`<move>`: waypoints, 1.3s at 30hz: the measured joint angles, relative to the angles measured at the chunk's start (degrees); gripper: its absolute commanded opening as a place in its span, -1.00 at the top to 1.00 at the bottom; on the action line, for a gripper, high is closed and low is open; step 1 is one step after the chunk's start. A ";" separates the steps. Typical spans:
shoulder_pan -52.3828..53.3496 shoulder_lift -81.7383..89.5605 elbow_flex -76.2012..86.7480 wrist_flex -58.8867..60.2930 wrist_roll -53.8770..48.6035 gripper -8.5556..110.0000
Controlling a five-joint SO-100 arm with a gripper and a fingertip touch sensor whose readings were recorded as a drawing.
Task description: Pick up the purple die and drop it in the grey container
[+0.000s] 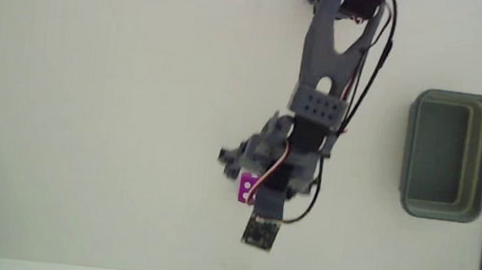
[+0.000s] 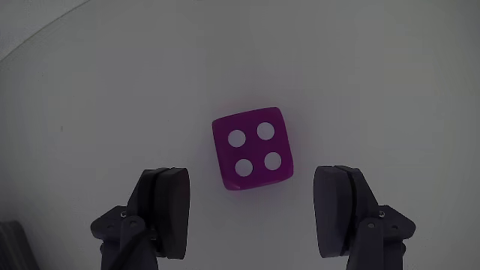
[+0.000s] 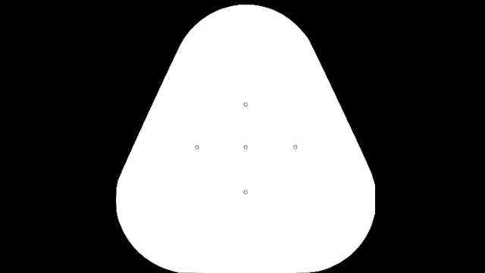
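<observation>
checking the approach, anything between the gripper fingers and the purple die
Nothing: in the wrist view only bare table separates the open gripper from the purple die.

Fixed view: mounted overhead, looking straight down at the white tabletop (image 1: pixel 93 122), far enough back to take in most of the arm, which enters from the top edge, plus the grey container (image 1: pixel 447 156) at the right. Black brackets sit at the lower left and right edges.

Wrist view: rides on the arm, looking down past the two dark fingers (image 2: pixel 166 210) that rise from the bottom edge – very close to the tabletop, covering only a small patch.

Overlap: the purple die (image 2: pixel 251 150) fills the wrist view's centre – in the fixed view it's a small spot (image 1: pixel 247 188) beside the arm's end. The container shows whole only in the fixed view.
</observation>
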 measured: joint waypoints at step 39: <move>0.00 -14.24 -16.00 0.62 0.00 -1.00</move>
